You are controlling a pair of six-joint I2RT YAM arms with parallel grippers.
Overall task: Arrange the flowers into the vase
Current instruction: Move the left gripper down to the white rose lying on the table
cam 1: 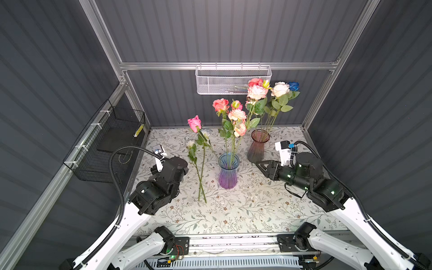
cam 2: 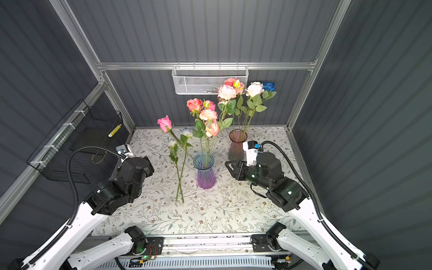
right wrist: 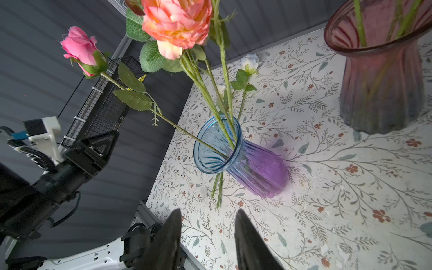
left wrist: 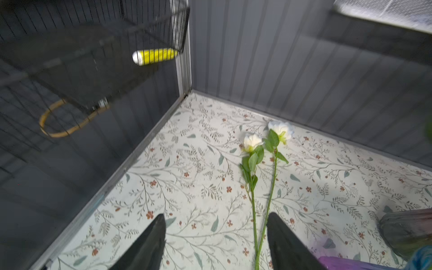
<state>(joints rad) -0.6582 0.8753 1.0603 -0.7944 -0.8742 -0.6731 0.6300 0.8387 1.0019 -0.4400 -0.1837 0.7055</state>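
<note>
A blue and purple vase [cam 1: 228,171] [right wrist: 243,159] stands mid-table and holds coral flowers [cam 1: 237,115]. A pink rose [cam 1: 194,123] [right wrist: 79,50] leans out of it to the left. Behind it on the right, a dark pink vase [cam 1: 259,146] holds pink, cream and blue flowers [cam 1: 279,90]. Two white flowers [cam 1: 190,143] [left wrist: 251,141] lie on the table left of the blue vase. My left gripper [left wrist: 216,216] hovers open to the left of their stems. My right gripper [cam 1: 259,164] [right wrist: 208,212] is open and empty, right of the blue vase.
A white mesh basket [cam 1: 232,80] hangs on the back rail. On the left wall a black wire basket [cam 1: 109,145] holds a yellow tube [cam 1: 139,130]. A floral cloth [cam 1: 233,210] covers the table, and dark walls close it in on three sides.
</note>
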